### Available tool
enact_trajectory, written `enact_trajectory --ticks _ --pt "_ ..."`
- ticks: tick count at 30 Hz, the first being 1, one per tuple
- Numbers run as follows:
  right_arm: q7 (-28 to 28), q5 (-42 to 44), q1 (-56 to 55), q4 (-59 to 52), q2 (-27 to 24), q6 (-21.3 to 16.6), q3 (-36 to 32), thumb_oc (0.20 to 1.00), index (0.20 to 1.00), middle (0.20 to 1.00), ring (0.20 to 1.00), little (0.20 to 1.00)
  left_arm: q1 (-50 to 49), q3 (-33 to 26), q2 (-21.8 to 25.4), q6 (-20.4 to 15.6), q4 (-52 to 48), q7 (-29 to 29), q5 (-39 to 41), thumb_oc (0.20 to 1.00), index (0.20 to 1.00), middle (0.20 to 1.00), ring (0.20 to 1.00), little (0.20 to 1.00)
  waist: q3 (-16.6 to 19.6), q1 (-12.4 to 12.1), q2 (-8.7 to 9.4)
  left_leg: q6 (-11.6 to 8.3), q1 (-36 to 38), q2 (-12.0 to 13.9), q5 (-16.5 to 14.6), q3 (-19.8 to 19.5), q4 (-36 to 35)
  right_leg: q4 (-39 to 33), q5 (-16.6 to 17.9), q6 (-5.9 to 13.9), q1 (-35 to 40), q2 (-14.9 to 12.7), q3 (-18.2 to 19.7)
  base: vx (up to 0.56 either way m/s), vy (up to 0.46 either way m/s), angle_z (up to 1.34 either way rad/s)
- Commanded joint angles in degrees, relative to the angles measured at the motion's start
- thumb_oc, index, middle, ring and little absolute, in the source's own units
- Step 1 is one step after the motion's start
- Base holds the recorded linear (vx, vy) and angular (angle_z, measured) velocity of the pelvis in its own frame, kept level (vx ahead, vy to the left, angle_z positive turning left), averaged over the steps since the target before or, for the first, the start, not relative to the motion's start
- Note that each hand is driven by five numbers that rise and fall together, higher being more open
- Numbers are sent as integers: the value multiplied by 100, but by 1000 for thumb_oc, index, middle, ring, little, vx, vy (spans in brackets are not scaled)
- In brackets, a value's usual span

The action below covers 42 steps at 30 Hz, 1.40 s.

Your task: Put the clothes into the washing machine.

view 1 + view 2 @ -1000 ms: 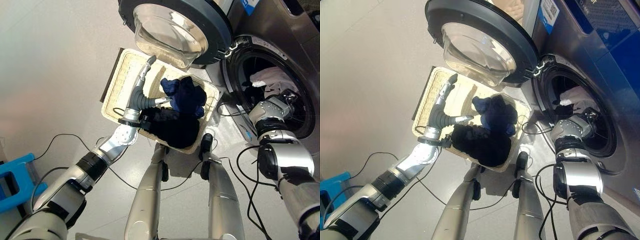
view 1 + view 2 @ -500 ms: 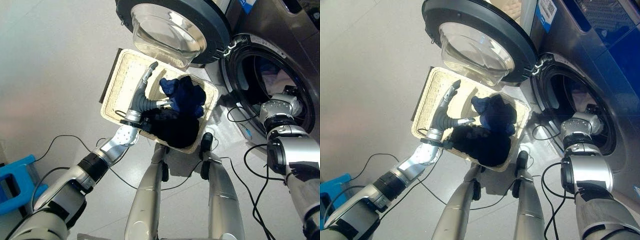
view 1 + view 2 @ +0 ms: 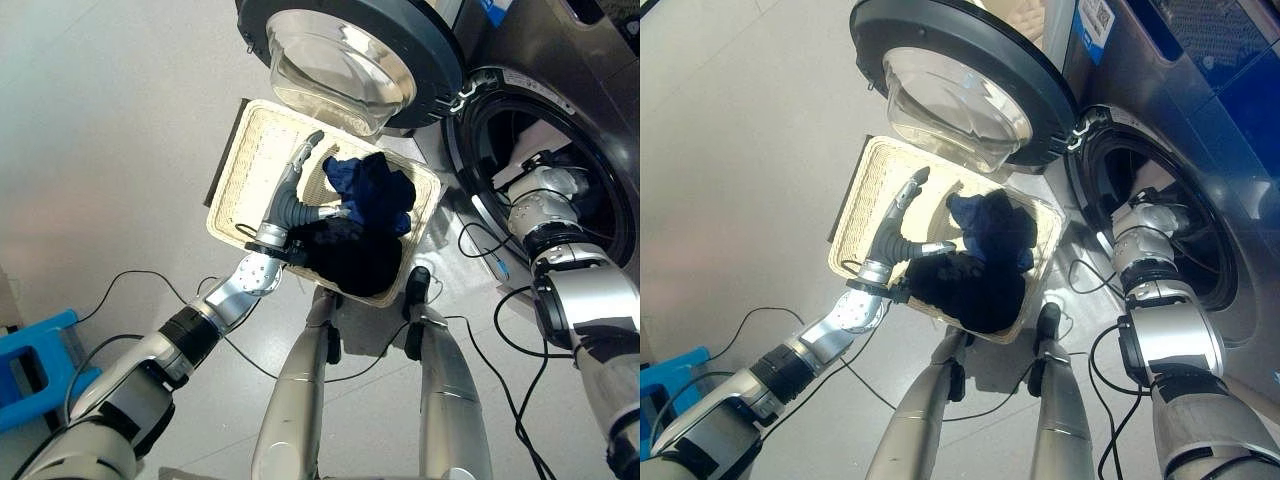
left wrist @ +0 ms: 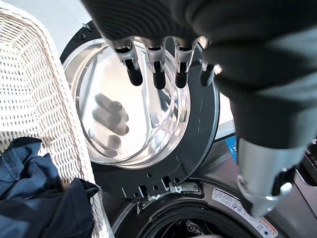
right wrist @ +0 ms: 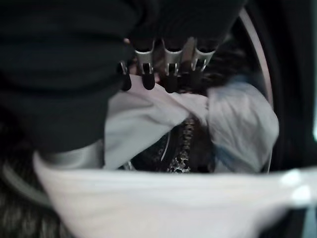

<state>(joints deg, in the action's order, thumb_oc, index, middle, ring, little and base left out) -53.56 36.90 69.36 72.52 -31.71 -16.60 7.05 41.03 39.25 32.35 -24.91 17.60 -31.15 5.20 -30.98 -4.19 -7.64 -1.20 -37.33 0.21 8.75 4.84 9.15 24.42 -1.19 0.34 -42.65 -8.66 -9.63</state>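
The right robot hand is sitting at the mouth of the drum, and it is pulling back from deeper inside, where it was a second ago with a pale bundle next to it. In the right wrist view the fingers are hanging fairly straight over a white garment that is draped across the drum's lip and trailing inside; I can't tell whether the thumb is pinching it, so the grip is staying an open question. My read: that garment is being delivered, and the hand is either letting go or about to.

Out at the basket, just beside the drum and under the open door, the left robot hand is hovering with fingers straight and spread, holding nothing. It is sinking slightly, away from the far rim of the basket. In the left wrist view its fingers are pointing at the door glass.

The remaining clothes are lying in the basket's near half: a crumpled blue garment piled against a larger black garment, soft, folded over themselves, untouched. I'd say the task is partway through, with these two pieces still to go.
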Motion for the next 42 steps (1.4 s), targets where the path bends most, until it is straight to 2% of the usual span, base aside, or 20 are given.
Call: enact_trajectory --ticks 1,3,4,6,10,11,14,15,20,23,24,27,28,30,33,39,42 --pt "-625 -1472 -158 -404 -178 133 439 1000 1000 1000 1000 1000 105 -107 -373 549 363 -188 -574 1000 1000 1000 1000 1000 118 51 -410 24 19 -521 -832 182 492 -93 106 534 78 19 -414 -25 40 0" --pt "-733 -1580 -194 -464 -115 164 497 1000 1000 1000 1000 1000 117 -73 -387 733 453 -227 -653 1000 1000 1000 1000 1000 118 64 -413 18 1 -514 -820 196 486 -112 122 533 56 30 -404 -19 34 -1" --pt "-851 -1695 -310 -580 -41 193 513 1000 1000 1000 1000 1000 76 -45 -413 1012 509 -207 -717 1000 1000 1000 1000 1000 118 79 -423 13 18 -519 -821 201 466 -114 105 536 62 40 -394 -14 47 -7" --pt "-936 -1633 -762 -833 244 -30 368 1000 1000 1000 1000 1000 -27 64 -449 1597 723 -28 -821 1000 1000 1000 1000 1000 118 136 -449 -1 46 -521 -802 242 401 -197 108 545 80 78 -338 -9 54 -12" --pt "-1047 -1773 -1128 -1096 529 -153 337 1000 1000 1000 1000 1000 -23 176 -483 2030 928 65 -913 1000 1000 1000 1000 1000 118 190 -469 -6 37 -512 -783 304 353 -288 143 556 59 88 -311 -13 24 -5" --pt "-1155 -1741 -1329 -1327 688 -188 400 1000 1000 1000 1000 1000 -46 240 -527 2231 1055 4 -1072 1000 1000 1000 1000 1000 118 227 -457 -12 63 -503 -805 327 344 -283 117 563 72 100 -282 -5 18 -3" --pt "-1156 -1723 -1539 -1602 850 -270 461 1000 1000 1000 1000 1000 9 241 -572 2394 1252 -281 -1546 1000 1000 1000 1000 1000 118 293 -421 -32 27 -482 -783 368 334 -309 135 560 36 125 -252 0 0 0" --pt "-1064 -1739 -1730 -1965 984 -317 641 1000 1000 1000 1000 1000 173 253 -590 2562 1455 -615 -2003 1000 1000 1000 1000 1000 118 369 -362 -52 -36 -451 -742 429 316 -349 167 551 -14 158 -224 -25 24 -5" --pt "-1124 -1992 -2136 -2996 1123 -80 1279 1000 1000 1000 1000 1000 697 169 -596 2754 2075 -1468 -2977 1000 1000 1000 1000 1000 118 621 -215 -149 -124 -357 -640 601 259 -397 234 526 -162 261 -56 -14 59 -9" --pt "-1218 -1964 -2334 -3242 1132 -52 1397 1000 1000 1000 1000 1000 920 141 -570 2817 2378 -1610 -3158 1000 1000 1000 1000 1000 118 746 -173 -197 -138 -313 -620 700 258 -404 246 519 -212 303 37 2 86 -16" --pt "-1217 -1700 -2588 -3305 1209 -57 1405 1000 1000 1000 1000 1000 1127 102 -607 2831 2790 -1627 -3068 1000 1000 1000 1000 1000 118 891 -130 -256 -154 -267 -588 795 249 -406 263 515 -264 350 151 11 103 -17" --pt "-1095 -1244 -2870 -3136 1316 -367 1234 1000 1000 1000 1000 1000 1265 -5 -637 2643 3146 -1644 -2966 1000 1000 1000 1000 1000 118 1021 -116 -290 -97 -220 -565 928 197 -448 280 516 -262 386 252 17 103 -21" --pt "-1089 -1244 -2881 -3122 1320 -388 1225 1000 1000 1000 1000 1000 1271 -3 -642 2641 3152 -1645 -2954 1000 1000 1000 1000 1000 118 1025 -118 -291 -92 -217 -563 937 193 -453 282 516 -260 387 257 12 64 -33" --pt "-1116 -981 -2920 -2999 1337 -795 1030 1000 1000 1000 1000 1000 1286 -60 -695 2495 3189 -1628 -2911 1000 1000 1000 1000 1000 118 1063 -149 -303 -48 -202 -559 992 180 -484 284 509 -226 396 293 10 58 -24" --pt "-887 -652 -2725 -2765 1275 -1108 716 1000 1000 1000 1000 1000 1338 -20 -744 2420 3246 -1609 -3298 1000 1000 1000 1000 1000 118 1050 -189 -317 1 -208 -561 996 197 -491 270 496 -160 381 282 7 16 -10" --pt "-825 -644 -2227 -2926 1089 -1066 739 1000 1000 1000 1000 1000 1534 312 -584 2733 3501 -1669 -4557 1000 1000 1000 1000 1000 118 1024 -151 -363 -45 -214 -525 983 261 -487 295 475 -149 363 229 2 0 -1" --pt "-795 -643 -2211 -3045 1098 -1052 788 1000 1000 1000 1000 1000 1603 398 -522 2779 3537 -1628 -4732 1000 1000 1000 1000 1000 118 1041 -140 -362 -103 -202 -492 1003 258 -503 341 467 -206 378 240 0 0 0"
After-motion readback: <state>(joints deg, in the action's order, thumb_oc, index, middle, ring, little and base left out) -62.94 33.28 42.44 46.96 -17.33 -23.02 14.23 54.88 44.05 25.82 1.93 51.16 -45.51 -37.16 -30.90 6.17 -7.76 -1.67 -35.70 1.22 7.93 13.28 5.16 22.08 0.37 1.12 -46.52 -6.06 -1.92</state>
